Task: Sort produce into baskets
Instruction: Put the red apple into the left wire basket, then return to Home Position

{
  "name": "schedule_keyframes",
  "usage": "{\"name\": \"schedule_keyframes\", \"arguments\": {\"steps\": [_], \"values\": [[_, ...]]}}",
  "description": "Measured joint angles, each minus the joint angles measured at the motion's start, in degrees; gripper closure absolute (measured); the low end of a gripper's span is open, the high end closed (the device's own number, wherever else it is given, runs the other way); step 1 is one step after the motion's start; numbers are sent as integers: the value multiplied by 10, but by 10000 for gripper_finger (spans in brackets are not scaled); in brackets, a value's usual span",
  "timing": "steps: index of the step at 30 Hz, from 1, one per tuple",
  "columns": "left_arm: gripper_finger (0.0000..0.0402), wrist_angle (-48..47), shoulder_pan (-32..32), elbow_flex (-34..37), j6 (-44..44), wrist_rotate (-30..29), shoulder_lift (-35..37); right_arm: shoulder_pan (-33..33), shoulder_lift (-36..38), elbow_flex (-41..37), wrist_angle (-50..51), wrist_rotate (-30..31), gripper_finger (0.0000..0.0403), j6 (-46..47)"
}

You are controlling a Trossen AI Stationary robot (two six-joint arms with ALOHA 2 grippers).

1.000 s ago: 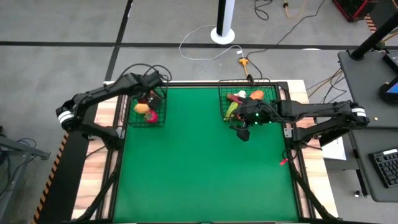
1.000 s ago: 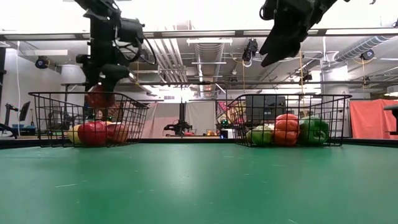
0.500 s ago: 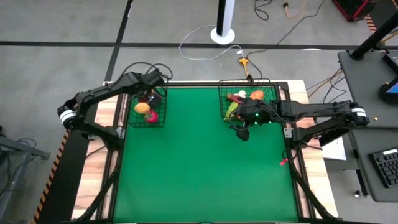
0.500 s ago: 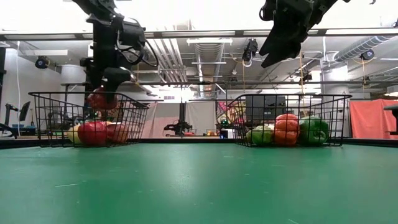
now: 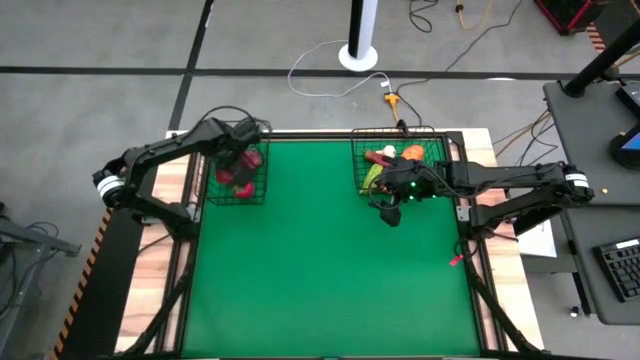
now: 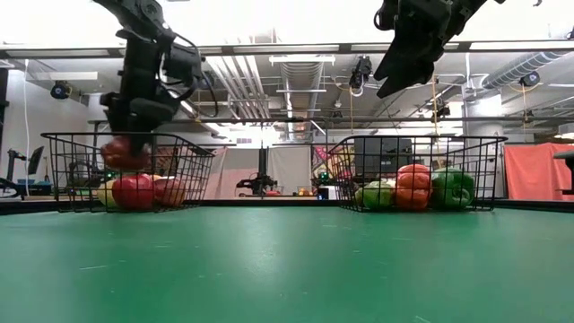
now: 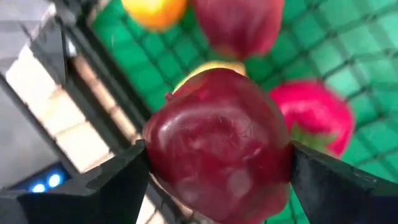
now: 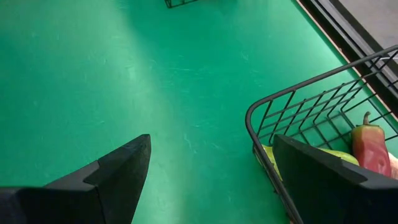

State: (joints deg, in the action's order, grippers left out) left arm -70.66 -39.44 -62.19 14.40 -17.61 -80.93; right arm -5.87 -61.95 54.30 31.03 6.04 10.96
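Maroon apple [image 7: 217, 146] sits clamped in the left gripper [image 7: 217, 163] inside the left basket [image 6: 54, 170], probably above the pile; the right gripper [image 8: 208, 165] hangs open, empty.

The left gripper [image 6: 126, 144] hangs low at the far left, fingers clamped. The right gripper [image 8: 205, 180] hovers high at the far right, fingers spread.

Bright overhead ceiling lights [image 6: 296, 61] glare in the low view; left wrist view is blurred.

yellow piece [image 7: 208, 67] mostly hidden behind the blurred dark red fruit [image 7: 217, 146] in the left claw [image 7: 217, 180]
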Motion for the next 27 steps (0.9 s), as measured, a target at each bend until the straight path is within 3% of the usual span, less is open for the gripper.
{"name": "schedule_keyframes", "arguments": {"steps": [4,13,20,27], "values": [[72,-41,0,1,22,1,0,0,0,0,0,0,76,0],[36,-40,11,1,48,2,0,0,0,0,0,0,76,-3],[31,-40,28,1,50,2,2,0,0,0,1,0,76,-5],[30,-36,105,1,118,-31,45,0,0,0,0,0,76,-16]]}}
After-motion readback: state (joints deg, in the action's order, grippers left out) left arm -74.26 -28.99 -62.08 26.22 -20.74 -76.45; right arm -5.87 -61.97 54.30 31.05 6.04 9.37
